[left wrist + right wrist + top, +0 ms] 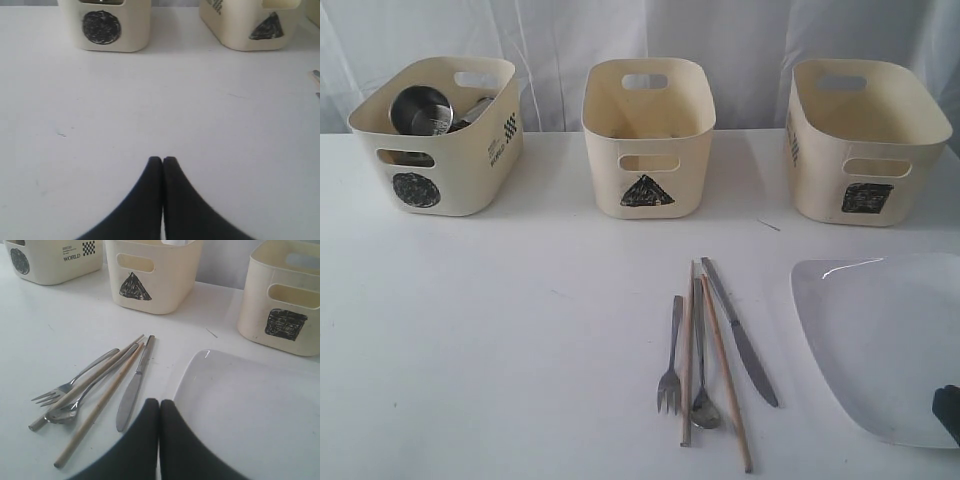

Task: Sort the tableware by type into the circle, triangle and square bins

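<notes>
exterior: high, frontal, whole table (520, 350) | wrists: low, forward-facing | shared: triangle bin (235, 35)

Cream bins (665, 130) — black scribbled circle (416, 189), triangle (647, 191), square (867, 197), white plate (880, 340), tan chopsticks (740, 435), silver knife (750, 355)

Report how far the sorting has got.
Done: steel vessels sit in the circle bin. In hand: nothing; left gripper and right gripper are shut and empty. Left: fork, spoon, knife, chopsticks and plate lie on the table.
</notes>
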Available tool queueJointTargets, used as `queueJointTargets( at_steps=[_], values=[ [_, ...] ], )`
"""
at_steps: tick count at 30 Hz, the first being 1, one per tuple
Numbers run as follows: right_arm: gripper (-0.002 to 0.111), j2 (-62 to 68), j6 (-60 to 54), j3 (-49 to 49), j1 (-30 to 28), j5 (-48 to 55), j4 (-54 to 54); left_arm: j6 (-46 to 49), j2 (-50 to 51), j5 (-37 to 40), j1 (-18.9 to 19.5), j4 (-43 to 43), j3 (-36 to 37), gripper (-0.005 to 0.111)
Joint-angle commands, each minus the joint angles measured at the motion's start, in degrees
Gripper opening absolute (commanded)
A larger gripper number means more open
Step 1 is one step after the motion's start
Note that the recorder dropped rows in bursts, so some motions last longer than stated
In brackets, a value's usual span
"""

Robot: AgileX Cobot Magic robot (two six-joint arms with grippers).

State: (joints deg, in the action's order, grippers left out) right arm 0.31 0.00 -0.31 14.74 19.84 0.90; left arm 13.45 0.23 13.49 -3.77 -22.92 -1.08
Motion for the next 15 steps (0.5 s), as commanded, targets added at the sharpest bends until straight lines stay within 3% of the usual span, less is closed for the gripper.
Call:
queueJointTargets(
  at_steps=[1,3,7,12,15],
  values=[
    [0.000,-0.31,0.00,0.31,0.09,-0.12,0.10,-15.03,-0.23,-5.69,-0.25,12.40,1.08,0.000],
    [0.000,-0.31,0.00,0.31,0.09,-0.12,0.10,-21.50,-0.23,-5.83,-0.25,19.46,1.08,0.000],
    [0.000,-0.31,0.00,0.31,0.09,-0.12,0.10,-21.74,-0.23,-5.72,-0.25,20.13,1.08,0.000],
    [0.000,-0.31,0.00,0.31,0.09,-0.12,0.10,-6.85,-0.23,-4.89,-0.25,11.17,1.08,0.000],
    [0.000,-0.31,0.00,0.31,0.09,-0.12,0.10,-6.69,-0.23,-5.55,-0.25,11.17,1.08,0.000]
  ],
)
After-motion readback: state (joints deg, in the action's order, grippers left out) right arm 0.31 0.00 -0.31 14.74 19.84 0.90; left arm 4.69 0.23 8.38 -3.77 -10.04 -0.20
